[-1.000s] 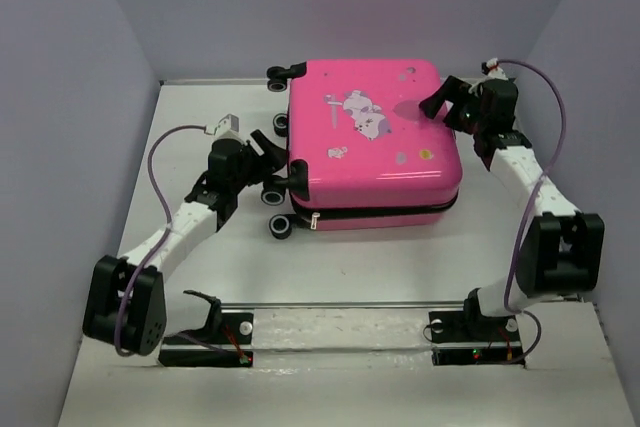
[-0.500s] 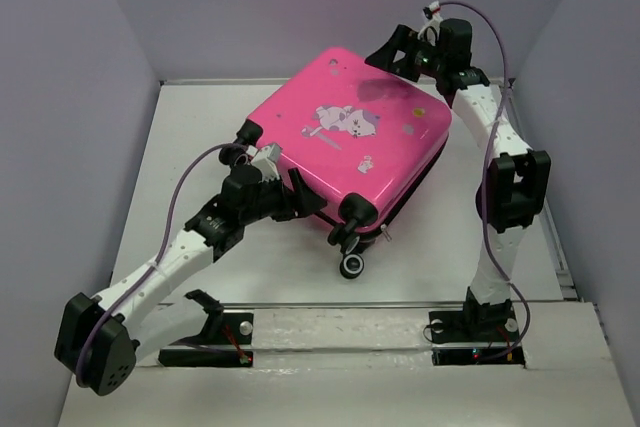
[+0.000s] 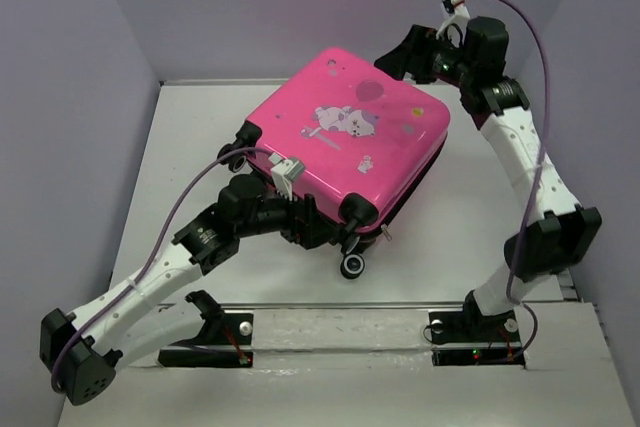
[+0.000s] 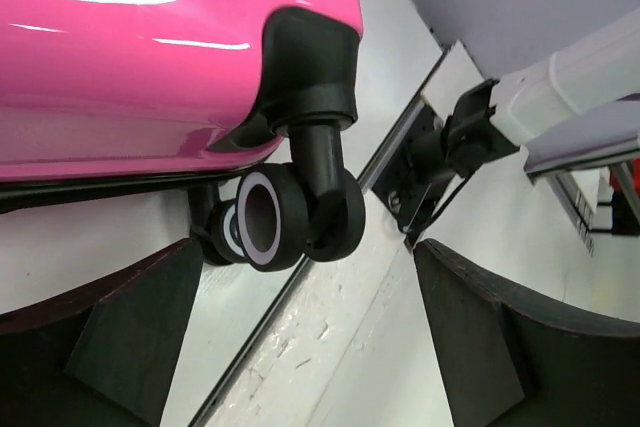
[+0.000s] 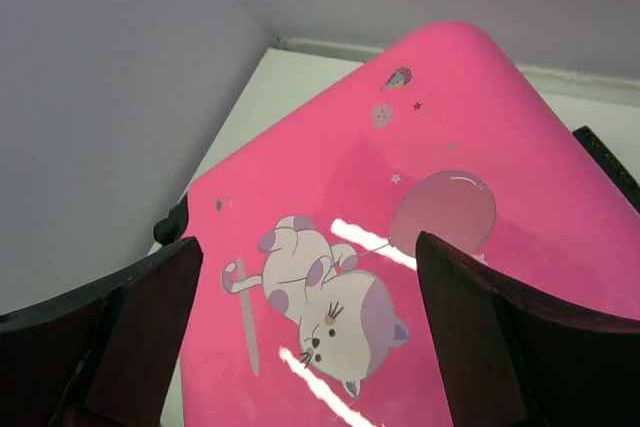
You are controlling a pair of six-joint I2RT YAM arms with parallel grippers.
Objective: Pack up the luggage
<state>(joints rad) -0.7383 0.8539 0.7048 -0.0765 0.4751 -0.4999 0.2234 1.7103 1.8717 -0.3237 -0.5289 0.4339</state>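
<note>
The luggage (image 3: 350, 137) is a hot-pink hard-shell suitcase, closed, lying diagonally on the white table with its cat-and-balloon print facing up. My left gripper (image 3: 318, 225) is open and empty at the suitcase's near-left edge, low beside the wheels. In the left wrist view the pink shell (image 4: 150, 47) fills the upper left. A black-and-white wheel (image 4: 272, 217) hangs just beyond the gripper (image 4: 310, 347), touching neither finger. My right gripper (image 3: 402, 57) is open and empty, hovering above the suitcase's far right corner. The right wrist view looks down on the lid (image 5: 450, 147) between the spread fingers of the gripper (image 5: 310, 347).
A dark rail (image 3: 340, 304) runs across the table in front of the arm bases. Grey walls close in on the left, back and right. One wheel (image 3: 352, 265) sticks out at the suitcase's near corner. The right arm's base (image 4: 470, 137) shows in the left wrist view.
The suitcase has swung from square-on to diagonal. My left gripper has moved right along its near edge to the wheels. My right gripper has lifted off the lid toward the back left.
</note>
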